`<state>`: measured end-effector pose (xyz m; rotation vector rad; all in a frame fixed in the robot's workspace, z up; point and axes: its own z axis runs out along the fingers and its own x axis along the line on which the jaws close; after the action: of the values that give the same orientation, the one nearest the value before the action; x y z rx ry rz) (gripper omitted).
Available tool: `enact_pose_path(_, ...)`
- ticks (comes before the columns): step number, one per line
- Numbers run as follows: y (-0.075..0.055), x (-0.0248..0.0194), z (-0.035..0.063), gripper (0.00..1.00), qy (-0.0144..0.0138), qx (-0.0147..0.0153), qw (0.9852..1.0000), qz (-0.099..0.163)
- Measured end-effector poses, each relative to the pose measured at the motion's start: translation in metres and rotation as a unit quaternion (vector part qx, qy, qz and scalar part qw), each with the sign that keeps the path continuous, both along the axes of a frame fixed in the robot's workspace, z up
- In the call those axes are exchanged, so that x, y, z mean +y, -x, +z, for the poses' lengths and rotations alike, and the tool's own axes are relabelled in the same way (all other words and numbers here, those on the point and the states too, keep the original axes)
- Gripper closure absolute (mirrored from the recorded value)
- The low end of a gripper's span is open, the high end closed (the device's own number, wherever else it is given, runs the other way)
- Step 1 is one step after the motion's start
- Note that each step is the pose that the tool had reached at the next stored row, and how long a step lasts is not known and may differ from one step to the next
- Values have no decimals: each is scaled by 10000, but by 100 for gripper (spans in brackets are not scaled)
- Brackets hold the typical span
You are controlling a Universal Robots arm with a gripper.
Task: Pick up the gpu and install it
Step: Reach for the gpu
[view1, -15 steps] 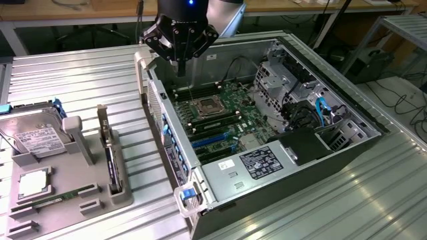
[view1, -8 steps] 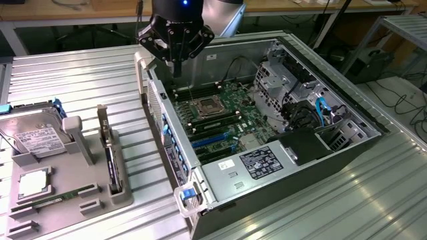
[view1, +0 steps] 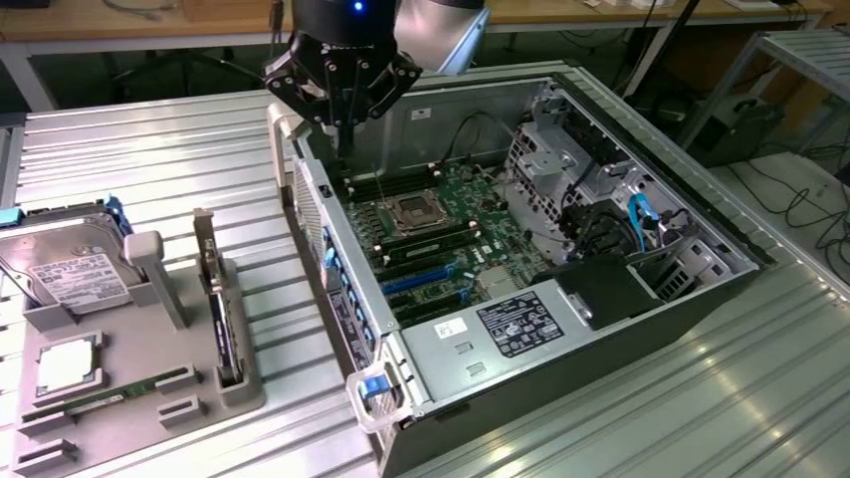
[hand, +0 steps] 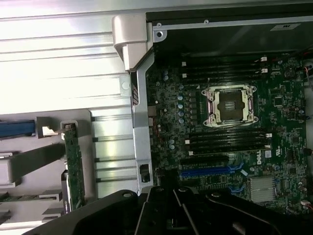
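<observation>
Item: gpu [view1: 217,299], upright on edge in grey holder [view1: 246,388], on tabletop [view1: 159,149] at exterior view's left of PC case [view1: 571,398].
End effector [view1: 342,149]: fingers closed, empty, above case's far corner.
Status: gpu not picked up, not installed; blue slots [hand: 210,171] vacant.

Exterior view looks obliquely down on the computer case [view1: 531,408]; wrist view, closer, straight down; both share its motherboard [hand: 168,112].

one gpu [view1: 223,319], one hard drive [view1: 67,274], one ram stick [view1: 122,390], one case [view1: 598,398]
</observation>
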<state>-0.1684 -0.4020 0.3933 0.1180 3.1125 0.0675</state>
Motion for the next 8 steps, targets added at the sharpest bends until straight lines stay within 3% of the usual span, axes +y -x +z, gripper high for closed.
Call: enact_pose_path(8, 117, -32, 0, 89, 0, 0, 10000, 0)
